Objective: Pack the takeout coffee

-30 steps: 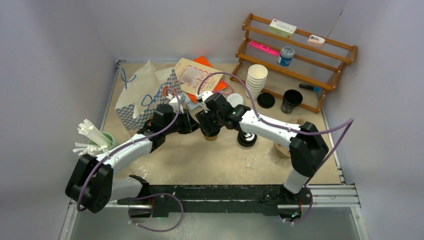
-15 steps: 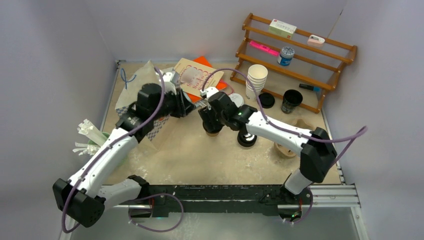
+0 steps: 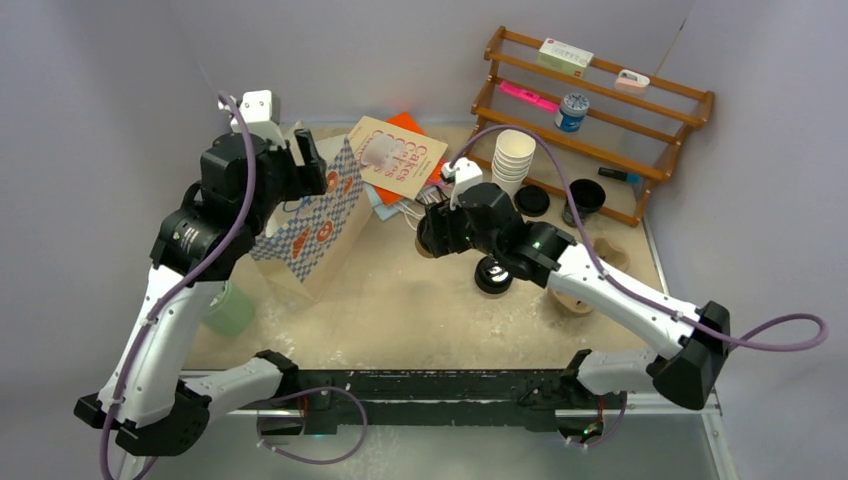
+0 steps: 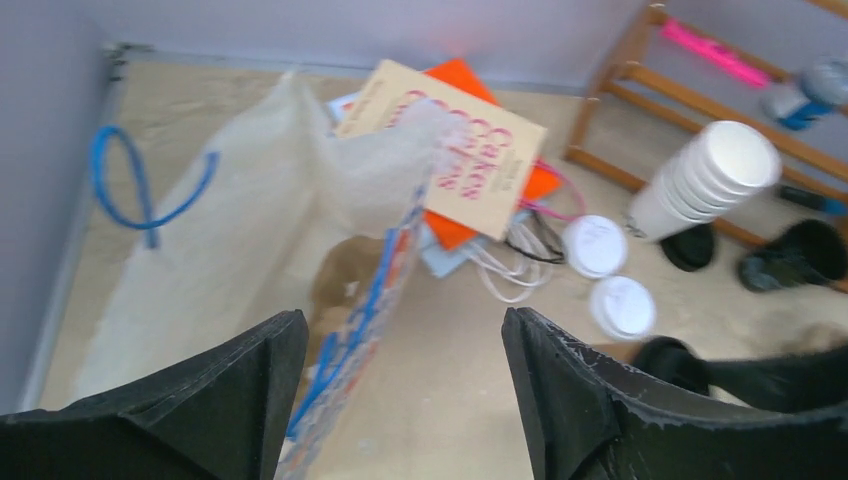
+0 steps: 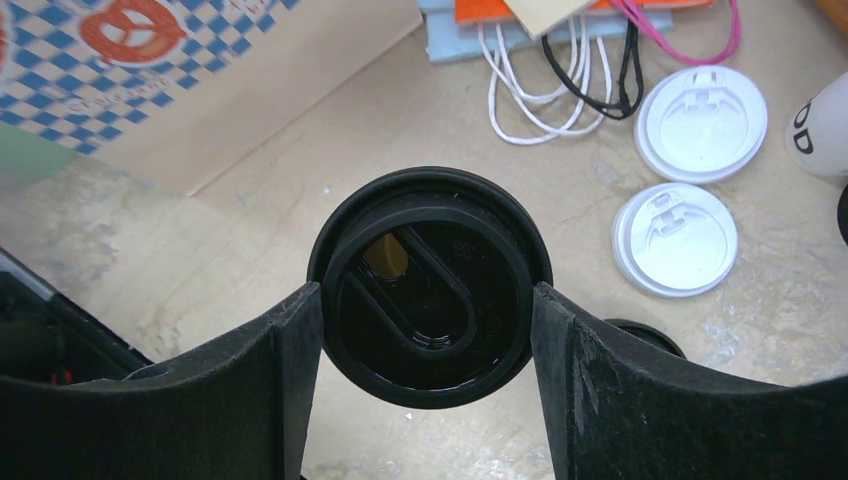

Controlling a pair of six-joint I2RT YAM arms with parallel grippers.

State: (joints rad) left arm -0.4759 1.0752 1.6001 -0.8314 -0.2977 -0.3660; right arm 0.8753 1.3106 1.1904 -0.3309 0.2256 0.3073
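The right gripper (image 5: pixel 425 305) is clamped on a black-lidded cup (image 5: pixel 430 265), one finger pressed against each side of the lid's rim. This cup is about midway across the bench (image 3: pixel 420 310), somewhat nearer the far edge. Whether its base touches the surface cannot be told. A second cup, black with a black lid (image 3: pixel 493 276), stands free on the bench just to the right of the held one. The left gripper (image 4: pixel 402 335) hangs above the far left corner with its fingers spread wide and nothing between them. Below it stands a blue-checked paper bag (image 3: pixel 315 225), its mouth gaping. Two loose white lids (image 5: pixel 700 122) lie near the far edge beside a stack of white cups (image 3: pixel 513 155).
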